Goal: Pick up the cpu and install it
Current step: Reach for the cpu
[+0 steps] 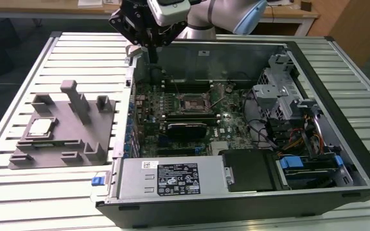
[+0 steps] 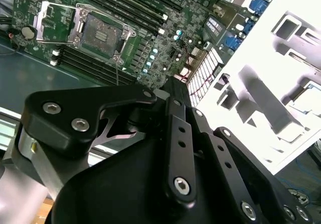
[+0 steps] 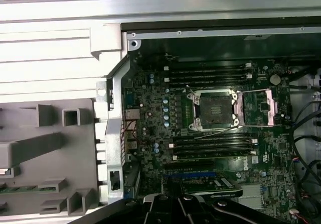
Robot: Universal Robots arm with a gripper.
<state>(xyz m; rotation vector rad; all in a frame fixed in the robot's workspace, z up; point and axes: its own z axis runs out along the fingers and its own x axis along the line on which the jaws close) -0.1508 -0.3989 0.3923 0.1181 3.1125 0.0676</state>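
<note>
tool [image 1: 151,58] closed, empty, above case [image 1: 249,44] wall, cpu [image 1: 39,127] on grey fixture [image 1: 63,144]

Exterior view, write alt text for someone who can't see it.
A robot arm's gripper hangs over the far wall of an open computer case lying on a slatted table. On the exterior view's left, the cpu lies in a grey fixture, apart from the gripper.
</note>
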